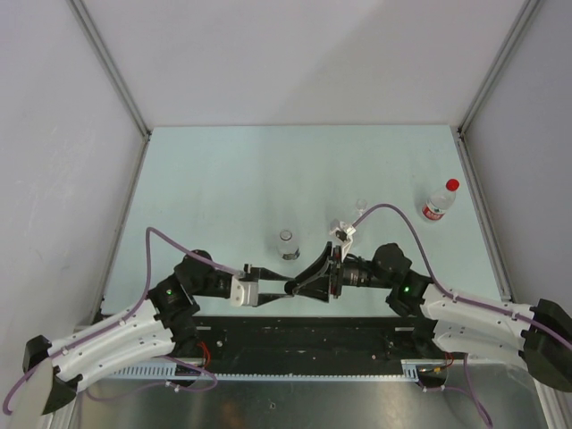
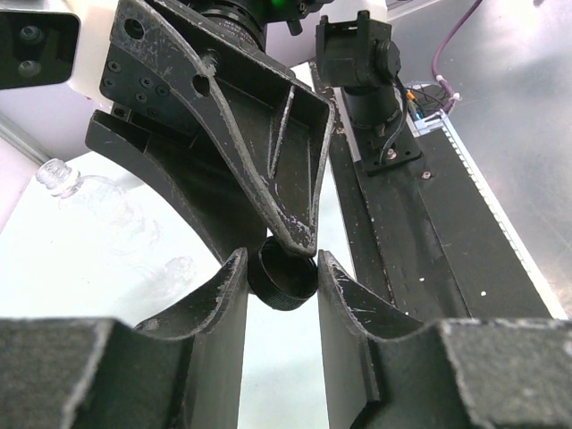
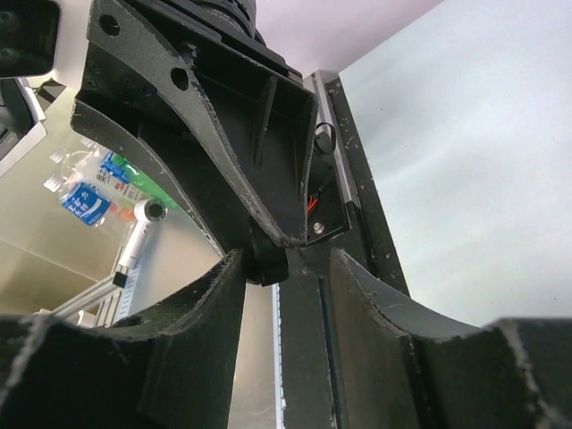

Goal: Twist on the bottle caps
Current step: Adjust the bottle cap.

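Pale counter (image 1: pixel 223 179). Item: black cap (image 2: pixel 281 281), just nearside of the middle bottle (image 1: pixel 286 243). I see the left pincer (image 2: pixel 281 259) closed on the cap's sides. The right pincer (image 3: pixel 286 257) is parted wider than the cap, one finger beside it. Red-capped bottle (image 1: pixel 438 204): well right of the middle bottle, farther back.

1. Top view, far right: a small clear plastic bottle with a red cap and red-and-white label (image 1: pixel 438 205), but the print is far too small to read
2. Right wrist view, off to the left: clear bottles with blue labels (image 3: pixel 87 204), white lettering there but blurred, not a word legible
3. Left wrist view: no readable writing or numbers anywhere
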Controlling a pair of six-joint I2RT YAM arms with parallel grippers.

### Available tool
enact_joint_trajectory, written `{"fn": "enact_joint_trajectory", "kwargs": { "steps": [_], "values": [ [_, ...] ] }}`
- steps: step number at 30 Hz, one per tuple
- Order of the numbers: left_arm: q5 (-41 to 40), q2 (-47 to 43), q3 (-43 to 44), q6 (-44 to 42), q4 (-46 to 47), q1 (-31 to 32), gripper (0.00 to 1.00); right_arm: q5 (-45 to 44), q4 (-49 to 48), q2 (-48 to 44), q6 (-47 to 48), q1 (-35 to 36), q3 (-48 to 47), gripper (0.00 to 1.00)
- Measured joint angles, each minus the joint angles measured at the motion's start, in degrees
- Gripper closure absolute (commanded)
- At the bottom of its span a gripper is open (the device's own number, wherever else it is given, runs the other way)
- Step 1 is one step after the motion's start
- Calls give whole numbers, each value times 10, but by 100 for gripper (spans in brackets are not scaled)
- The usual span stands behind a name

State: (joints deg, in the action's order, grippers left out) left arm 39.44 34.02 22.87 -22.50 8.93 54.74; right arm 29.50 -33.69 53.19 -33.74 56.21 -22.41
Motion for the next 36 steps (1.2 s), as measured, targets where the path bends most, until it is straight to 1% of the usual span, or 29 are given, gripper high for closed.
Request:
{"fn": "enact_joint_trajectory", "kwargs": {
  "steps": [4,8,11,14,17,18,19,23,25,26,28,29,31,34,36],
  "values": [
    [4,0,0,0,0,0,78,-3,-19,7,3,5,0,57],
    [2,0,0,3,0,0,77,-6,-29,7,5,7,0,49],
    [-19,1,6,27,-1,0,77,-14,-25,3,17,8,0,44],
    [-94,11,21,93,-3,4,76,-50,0,-32,53,6,-1,41],
    [-204,24,47,178,-2,2,74,-82,38,-86,96,6,-1,40],
    [-254,26,57,223,-5,2,73,-100,51,-109,115,6,-1,40],
    [-286,27,64,253,-7,2,73,-113,59,-123,126,5,-1,39],
    [-426,42,136,447,-79,0,69,-174,87,-160,177,-2,-2,40],
    [-466,51,180,535,-121,-3,67,-199,89,-160,196,-2,-2,41],
    [-483,54,203,584,-140,-4,69,-216,87,-155,211,-1,-2,41],
    [-506,51,232,673,-162,-5,84,-243,78,-142,238,5,-2,41],
    [-516,44,237,723,-169,-5,87,-260,70,-131,257,12,-2,42],
    [-532,28,234,816,-184,-5,90,-300,44,-100,299,33,-2,41],
    [-546,6,210,938,-198,-5,92,-361,-14,-45,368,75,-3,40],
    [-549,3,190,1003,-207,-5,91,-396,-61,-7,411,100,-4,40]
  ]
}}
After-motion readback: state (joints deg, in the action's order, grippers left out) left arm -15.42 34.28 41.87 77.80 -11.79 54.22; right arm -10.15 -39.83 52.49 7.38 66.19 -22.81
